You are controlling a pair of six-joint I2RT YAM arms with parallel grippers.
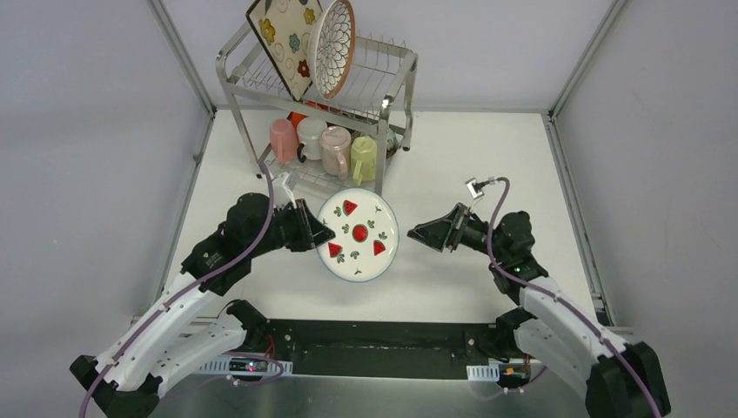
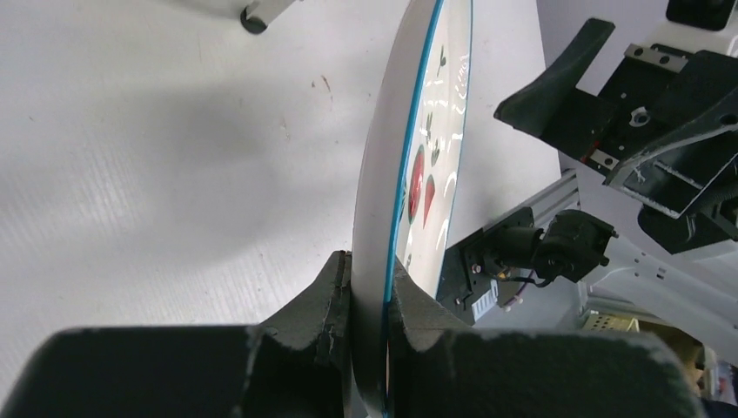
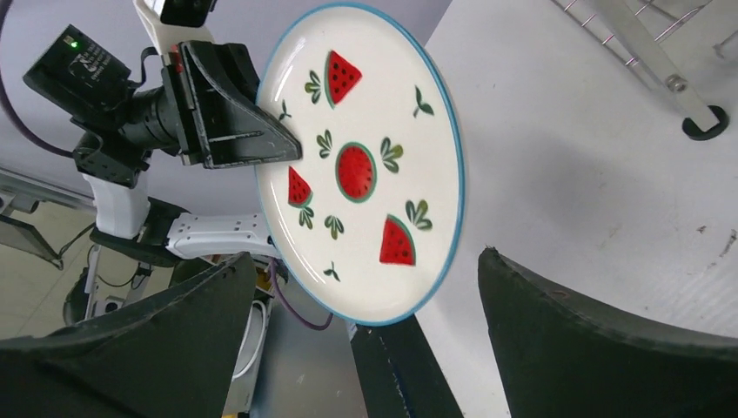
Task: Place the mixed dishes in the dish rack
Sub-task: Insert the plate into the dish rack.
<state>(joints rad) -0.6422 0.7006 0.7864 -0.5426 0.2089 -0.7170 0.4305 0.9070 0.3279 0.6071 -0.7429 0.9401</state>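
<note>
One dish is in hand: the round white plate with red watermelon marks and a blue rim [image 1: 358, 233], at the middle of the top view, just below the tall shiny steel wire dish rack [image 1: 384, 152]. My left fingers [image 1: 320, 233] are clenched on its left edge, the rim nipped between both pads, and the plate looks lifted off the white surface [image 1: 487, 165]. My right fingers [image 1: 424, 233] are released and spread wide, off the plate's right edge with a clear gap.

The square cream floral plate [image 1: 283, 39] and the brown-rimmed petal-pattern plate [image 1: 332, 48] lean in the rack's upper tier, with bare wires to their right. I judge that is my slot. The hold is thin and out at the rim, so the plate could pivot. I should carry it slowly, turn it on edge in line with the wires, and lower it until the rim seats before letting go. My right arm should stay out of the path.
</note>
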